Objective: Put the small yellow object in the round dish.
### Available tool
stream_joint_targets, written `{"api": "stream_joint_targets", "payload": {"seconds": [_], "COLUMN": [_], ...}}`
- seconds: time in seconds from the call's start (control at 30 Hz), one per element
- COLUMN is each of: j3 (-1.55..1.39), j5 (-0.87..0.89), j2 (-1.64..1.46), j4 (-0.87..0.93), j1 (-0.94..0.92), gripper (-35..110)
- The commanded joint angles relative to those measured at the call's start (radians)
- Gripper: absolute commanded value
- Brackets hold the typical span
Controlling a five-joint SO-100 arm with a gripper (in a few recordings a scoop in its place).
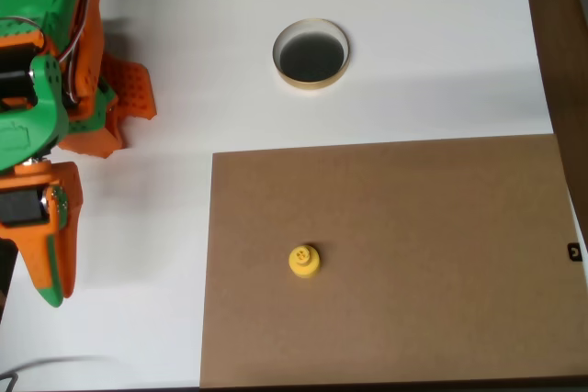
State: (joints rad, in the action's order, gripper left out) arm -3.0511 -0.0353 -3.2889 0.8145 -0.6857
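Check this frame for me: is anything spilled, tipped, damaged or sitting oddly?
Nothing stands out. The small yellow object sits on the brown board, the round dish rests flat and empty on the white table, apart from it. The gripper is at the left edge, holding nothing.

A white table (pixel 413 43) carries everything in the overhead view. A large brown board (pixel 441 254) lies flat on it, covering the stretch from the centre out toward five o'clock. Directly on the bare white top, at about twelve o'clock and just beyond the board's far edge, sits the round dish (pixel 311 53), cream rim and dark inside. The small yellow object (pixel 304 261) rests on the board near six o'clock, well apart from the dish.
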Motion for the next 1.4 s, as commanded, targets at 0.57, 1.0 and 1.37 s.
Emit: {"api": "stream_joint_targets", "payload": {"seconds": [0.57, 1.0, 1.37], "j3": [0.219, 0.572, 0.75], "j5": [-0.115, -0.147, -0.149], "j2": [-0.009, 0.528, 0.838], "j4": [-0.011, 0.017, 0.071], "j1": [-0.048, 0.181, 0.391], "gripper": [16, 20, 22]}}
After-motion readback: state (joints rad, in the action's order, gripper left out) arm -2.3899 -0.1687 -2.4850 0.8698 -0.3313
